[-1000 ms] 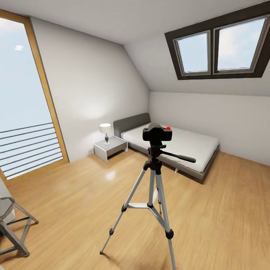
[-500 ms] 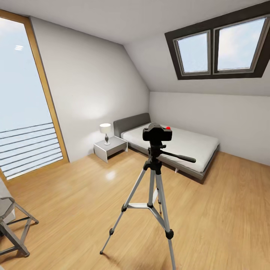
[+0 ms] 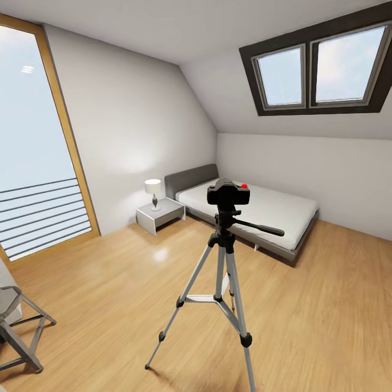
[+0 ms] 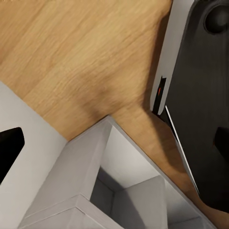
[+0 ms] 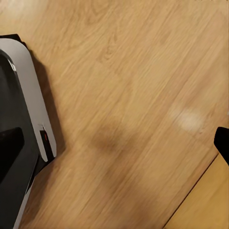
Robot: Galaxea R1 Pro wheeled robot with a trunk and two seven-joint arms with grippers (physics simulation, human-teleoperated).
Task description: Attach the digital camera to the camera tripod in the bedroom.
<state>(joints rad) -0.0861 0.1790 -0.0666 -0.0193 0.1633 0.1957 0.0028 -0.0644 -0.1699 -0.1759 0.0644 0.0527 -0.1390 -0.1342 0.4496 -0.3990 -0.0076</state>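
The digital camera (image 3: 228,193) sits atop the camera tripod (image 3: 220,283) mid-floor in the bedroom; bed (image 3: 256,209), nightstand (image 3: 160,214) and lamp (image 3: 153,191) stand behind, a stool (image 3: 19,332) well apart. Each end effector's opening: cannot tell.

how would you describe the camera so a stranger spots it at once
Find the low grey bed under the skylights; in front of it a silver-legged tripod stands on the wood floor. The camera sits on top of it, a small black box, the only thing there with a red button.
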